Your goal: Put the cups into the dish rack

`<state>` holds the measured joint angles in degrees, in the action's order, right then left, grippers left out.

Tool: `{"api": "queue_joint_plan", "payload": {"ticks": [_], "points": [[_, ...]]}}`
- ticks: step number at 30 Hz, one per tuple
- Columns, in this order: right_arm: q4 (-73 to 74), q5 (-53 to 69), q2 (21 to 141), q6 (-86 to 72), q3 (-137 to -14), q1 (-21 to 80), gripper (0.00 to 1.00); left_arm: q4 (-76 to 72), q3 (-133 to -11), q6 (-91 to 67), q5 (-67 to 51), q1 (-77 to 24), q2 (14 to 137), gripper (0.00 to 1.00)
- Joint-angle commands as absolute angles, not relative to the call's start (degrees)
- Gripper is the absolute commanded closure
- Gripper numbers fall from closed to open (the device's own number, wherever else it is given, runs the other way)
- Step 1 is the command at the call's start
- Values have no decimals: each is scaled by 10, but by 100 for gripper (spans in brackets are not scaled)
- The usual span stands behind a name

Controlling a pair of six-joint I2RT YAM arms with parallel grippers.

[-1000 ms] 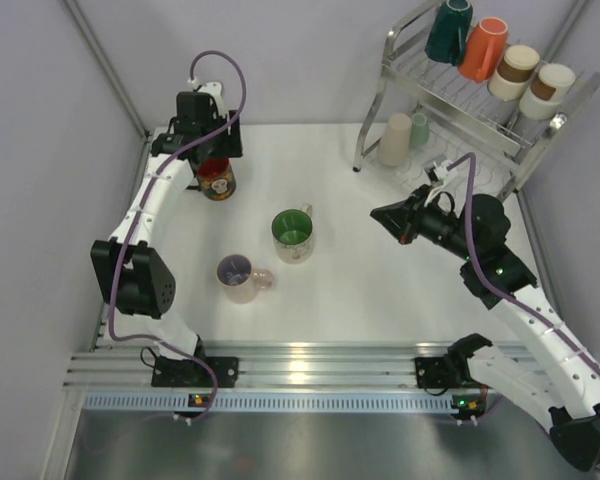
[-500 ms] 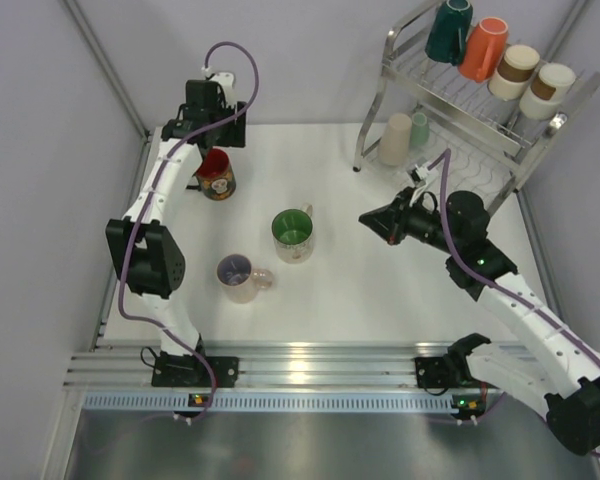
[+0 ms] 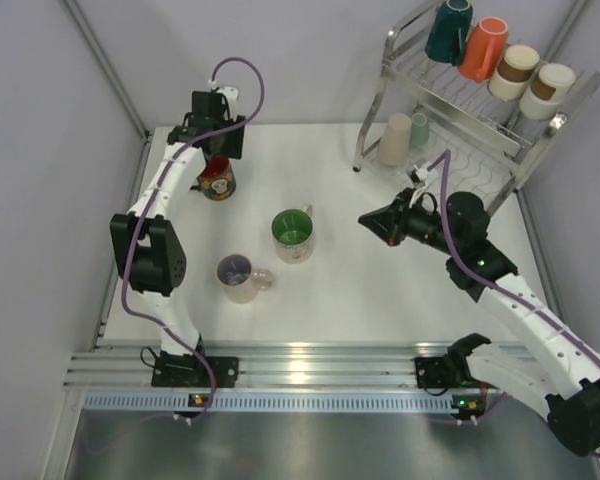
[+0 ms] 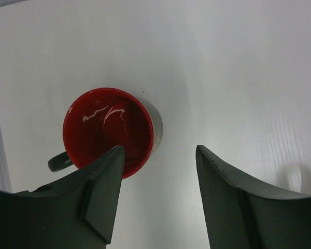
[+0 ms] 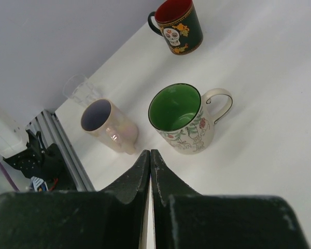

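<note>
At the far left of the table (image 3: pixel 360 290), the left gripper (image 3: pixel 216 148) hung over the red mug (image 3: pixel 217 178), which stood upright near the back corner with its dark handle pointing left in the left wrist view. Its jaws were spread apart with nothing grasped. In the left wrist view one finger (image 4: pixel 101 192) overlapped the rim of the mug (image 4: pixel 108 127), while the other stood off to the side over bare table. Nearer the front stood the pinkish cup (image 3: pixel 238 277), upright and well apart from the red mug. Just to its right and a little farther back was the green-lined mug (image 3: pixel 293 235), upright, its handle turned to the far right. Right of that, the right gripper (image 3: pixel 365 218) hovered above the table, pointing left toward the mugs. Its jaws were pressed together and empty, as the right wrist view showed (image 5: pixel 150 155). At the far right corner stood the dish rack (image 3: pixel 400 40). Its upper tier carried the dark teal cup (image 3: pixel 448 30), the orange cup (image 3: pixel 483 47) and two white-and-brown cups (image 3: pixel 514 70). Its lower tier held the beige cup (image 3: pixel 395 138) and the mint cup (image 3: pixel 419 128), side by side.
</note>
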<state>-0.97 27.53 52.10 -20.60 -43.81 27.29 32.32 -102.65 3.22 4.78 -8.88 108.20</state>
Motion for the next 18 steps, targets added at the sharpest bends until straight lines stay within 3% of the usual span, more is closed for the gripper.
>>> {"api": "queue_joint_plan", "payload": {"ticks": [1, 8, 18], "points": [[-26, 276, 512, -195, -454, 285, 97, 298, -1002, 76, 23, -88, 1053, 37], [-21, 265, 509, -192, -456, 287, 91, 299, -949, 78, -65, -94, 1014, 37], [-9, 227, 511, -193, -458, 288, 86, 348, -842, 3, 33, -219, 894, 36]]}}
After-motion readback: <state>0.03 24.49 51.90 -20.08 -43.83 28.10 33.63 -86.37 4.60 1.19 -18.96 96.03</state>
